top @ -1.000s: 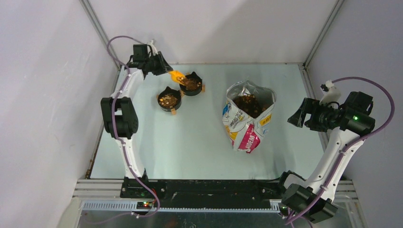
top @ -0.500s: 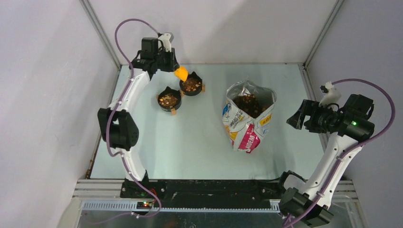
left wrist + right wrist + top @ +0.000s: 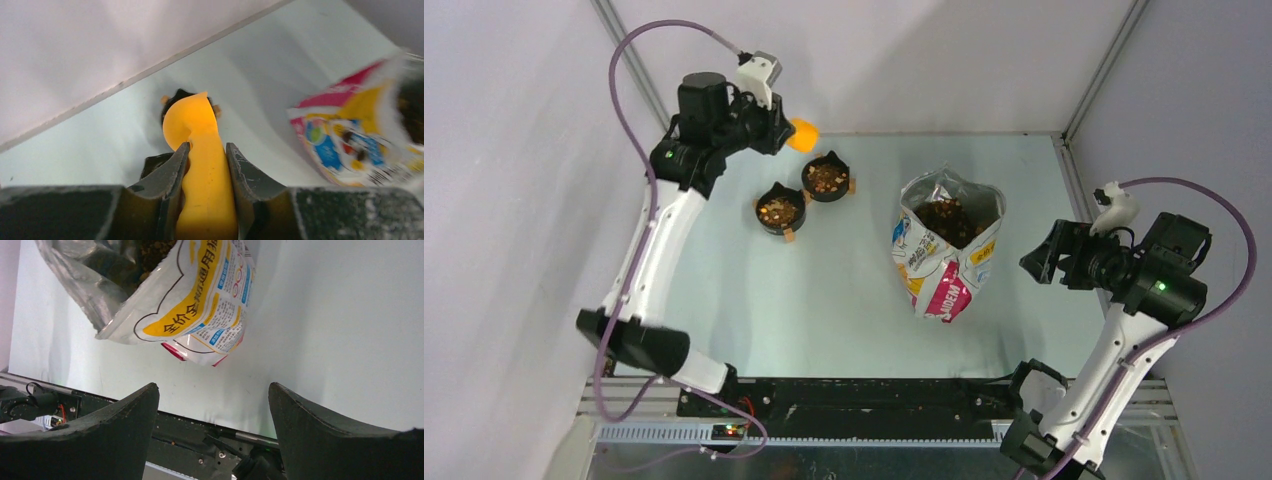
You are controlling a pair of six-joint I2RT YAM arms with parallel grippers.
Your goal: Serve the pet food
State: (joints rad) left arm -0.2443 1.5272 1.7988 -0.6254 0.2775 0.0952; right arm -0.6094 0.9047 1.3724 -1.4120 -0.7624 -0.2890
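The left arm stretches long and high toward 11 o'clock, with the left gripper (image 3: 786,135) above the bench's (image 3: 844,310) far edge. The right arm is bent at 4 o'clock, and the right gripper (image 3: 1040,256) faces 9.

There are two black bowls (image 3: 781,212), one bag (image 3: 944,260) and one orange scoop (image 3: 803,133).

The left fingers (image 3: 170,170) pinch the scoop's handle at a narrow gap. The right fingers (image 3: 115,415) stand wide and empty.

Pet food (image 3: 826,178) lies in both bowls and in the open bag.
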